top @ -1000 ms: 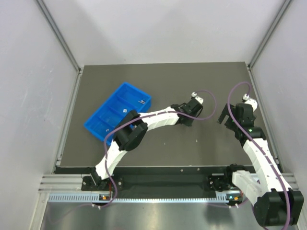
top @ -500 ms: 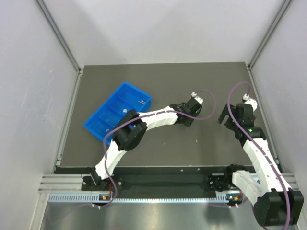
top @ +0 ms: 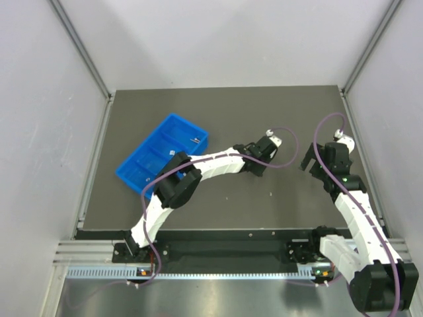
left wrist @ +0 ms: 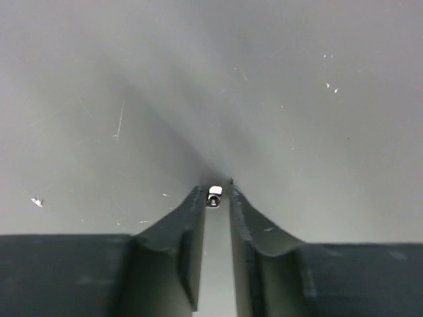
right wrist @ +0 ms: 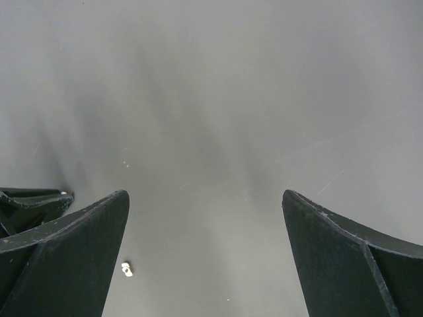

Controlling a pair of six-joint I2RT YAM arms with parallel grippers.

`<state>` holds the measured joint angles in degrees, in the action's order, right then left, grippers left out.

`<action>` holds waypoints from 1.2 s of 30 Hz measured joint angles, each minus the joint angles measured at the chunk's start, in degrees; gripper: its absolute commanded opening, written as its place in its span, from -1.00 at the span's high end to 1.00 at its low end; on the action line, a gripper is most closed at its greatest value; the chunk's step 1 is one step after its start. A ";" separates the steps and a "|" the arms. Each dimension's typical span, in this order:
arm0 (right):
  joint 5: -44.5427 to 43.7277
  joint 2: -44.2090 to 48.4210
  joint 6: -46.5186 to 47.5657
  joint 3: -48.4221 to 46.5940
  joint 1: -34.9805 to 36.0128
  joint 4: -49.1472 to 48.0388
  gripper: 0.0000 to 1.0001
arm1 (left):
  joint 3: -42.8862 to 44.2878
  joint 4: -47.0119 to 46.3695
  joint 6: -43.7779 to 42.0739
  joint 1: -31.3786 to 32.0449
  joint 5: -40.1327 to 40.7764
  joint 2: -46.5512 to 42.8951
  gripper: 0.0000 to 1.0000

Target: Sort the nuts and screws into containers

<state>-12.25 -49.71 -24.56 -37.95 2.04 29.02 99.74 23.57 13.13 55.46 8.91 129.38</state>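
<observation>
My left gripper [top: 253, 166] is over the middle of the dark table, its tips low near the surface. In the left wrist view its fingers [left wrist: 192, 218] are nearly together with a tiny silver nut [left wrist: 214, 195] between the tips, not yet pinched. The blue tray [top: 144, 153] lies to its left; small silver bits show in its compartments, a screw [top: 195, 140] in the far one. My right gripper [top: 309, 165] hovers open and empty at the right. A loose nut [right wrist: 126, 269] lies on the table by its left finger and also shows in the top view [top: 271, 193].
Grey walls and metal rails enclose the table [top: 225, 105]. The left arm's purple cable [top: 287, 148] loops above its wrist. The right arm's cable [top: 322, 129] arches near the right wall.
The left wrist has shifted slightly and its cable loop has moved with it. The right arm has not moved.
</observation>
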 measured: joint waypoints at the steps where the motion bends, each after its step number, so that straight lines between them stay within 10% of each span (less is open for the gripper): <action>1: 0.00 0.00 0.00 0.00 0.00 0.00 -0.99 | 0.00 0.00 0.00 0.02 -0.04 0.00 0.57; 12: -0.02 0.22 0.00 0.00 0.00 0.02 -0.99 | -1.20 -0.85 1.97 0.48 3.32 -0.63 0.86; 20: 3.06 0.26 0.96 0.02 -0.04 -0.09 -0.99 | -18.40 -3.76 7.96 -1.16 10.43 -14.56 0.84; 30: 9.27 0.68 1.33 4.07 0.07 -3.26 -0.99 | -43.50 -4.70 23.39 -25.42 26.51 -57.92 0.81; 36: 10.91 -0.68 1.40 4.22 0.24 -4.26 -0.99 | -53.24 4.85 31.93 -36.35 32.98 -66.14 0.81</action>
<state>-1.34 -50.39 -23.16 -33.74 2.28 24.75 46.50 28.42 45.06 19.11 41.89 63.24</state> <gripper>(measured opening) 0.996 0.115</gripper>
